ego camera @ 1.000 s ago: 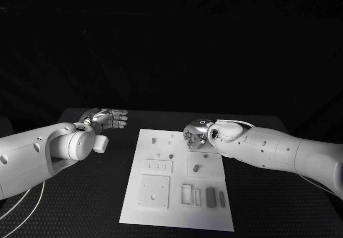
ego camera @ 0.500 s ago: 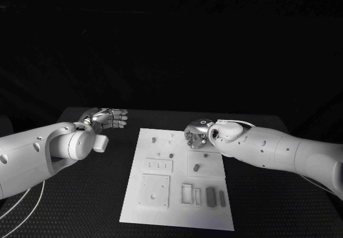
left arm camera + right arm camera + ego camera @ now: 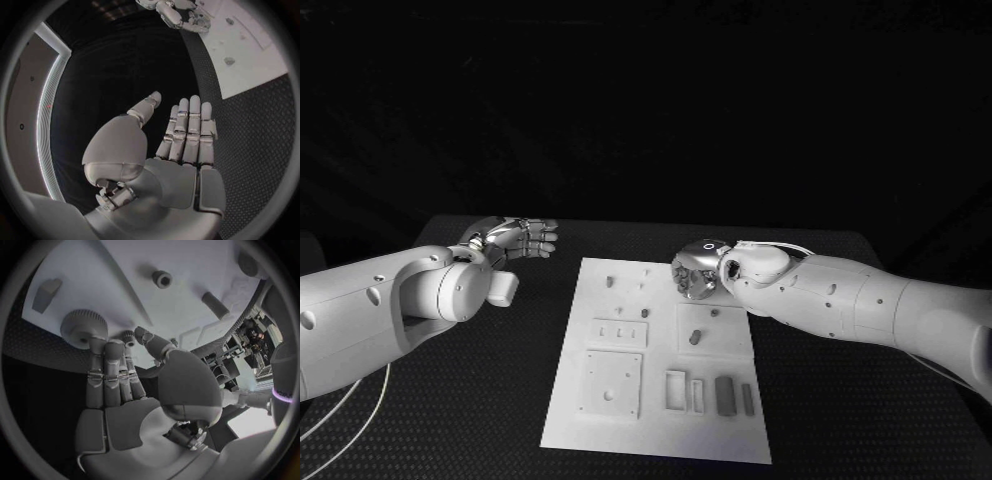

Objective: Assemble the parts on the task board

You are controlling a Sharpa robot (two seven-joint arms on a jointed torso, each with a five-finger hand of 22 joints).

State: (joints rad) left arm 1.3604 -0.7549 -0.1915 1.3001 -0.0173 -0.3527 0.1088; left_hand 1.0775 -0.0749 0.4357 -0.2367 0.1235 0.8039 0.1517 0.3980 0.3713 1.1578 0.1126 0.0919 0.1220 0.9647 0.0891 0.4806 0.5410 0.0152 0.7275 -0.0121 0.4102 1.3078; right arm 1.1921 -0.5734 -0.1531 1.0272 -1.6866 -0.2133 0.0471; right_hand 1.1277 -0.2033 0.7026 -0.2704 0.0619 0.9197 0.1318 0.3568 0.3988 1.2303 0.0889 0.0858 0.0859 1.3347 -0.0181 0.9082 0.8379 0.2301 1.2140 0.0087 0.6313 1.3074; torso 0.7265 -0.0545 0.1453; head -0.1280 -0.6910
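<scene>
A white task board [image 3: 661, 400] lies mid-frame on the black table [image 3: 848, 420], grey parts [image 3: 726, 393] along its lower right. The left hand [image 3: 516, 238], released with fingers straight, hovers off the board's upper left. The right hand [image 3: 692, 278] reaches fingers to a ridged gear [image 3: 84, 327]; whether they grasp it cannot be told.

A matt white plastic look is shown by the task board [image 3: 661, 420], a finely woven, dull black texture by the desk [image 3: 488, 400], and polished, glossy metal by the right robot hand [image 3: 119, 385] and the left robot hand [image 3: 181, 145].
</scene>
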